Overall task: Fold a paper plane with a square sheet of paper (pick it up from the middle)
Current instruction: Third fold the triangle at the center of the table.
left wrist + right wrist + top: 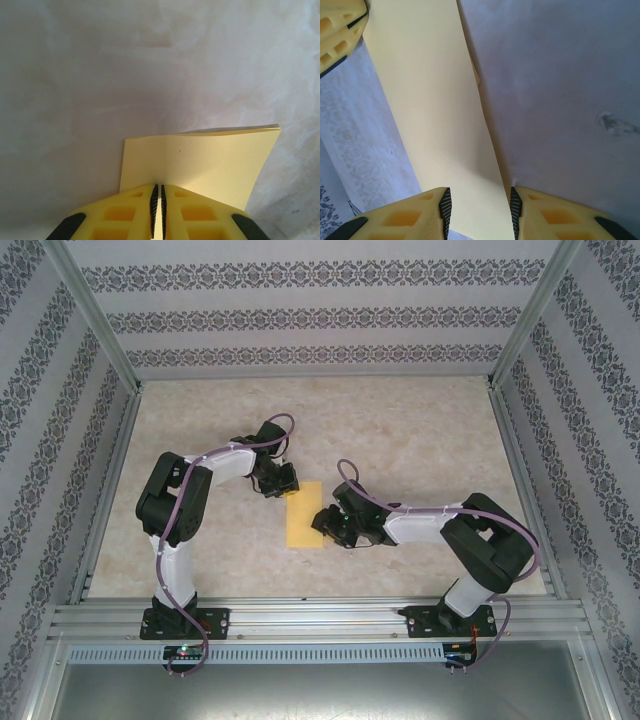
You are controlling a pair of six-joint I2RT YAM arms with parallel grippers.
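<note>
- From above, the sheet of paper (303, 515) is lying on the bench (420, 430) as a narrow yellow strip, folded in 2, between my 2 arms.
- My left fingers (278, 481) are sitting at its far end and my right fingers (335, 527) at its right edge. I judge 1 end is being anchored while the other works the fold.
- The patterned walls (300, 315) are standing well apart. Only my own 2 wrists, working near each other, are risking a clash.
- At my left wrist, my left fingers (175, 212) are closing together on the strip's near edge (200, 160), holding it steady. The 2 layers are parting slightly at the far edge, so I judge the crease is needing more pressing.
- At my right wrist, my right fingers (427, 212) are standing apart, 1 pad beside each long edge of the strip (435, 125). I am straddling it rather than pinching it.
- My left fingers (340, 30) are showing at the strip's far end, near my line of travel.
</note>
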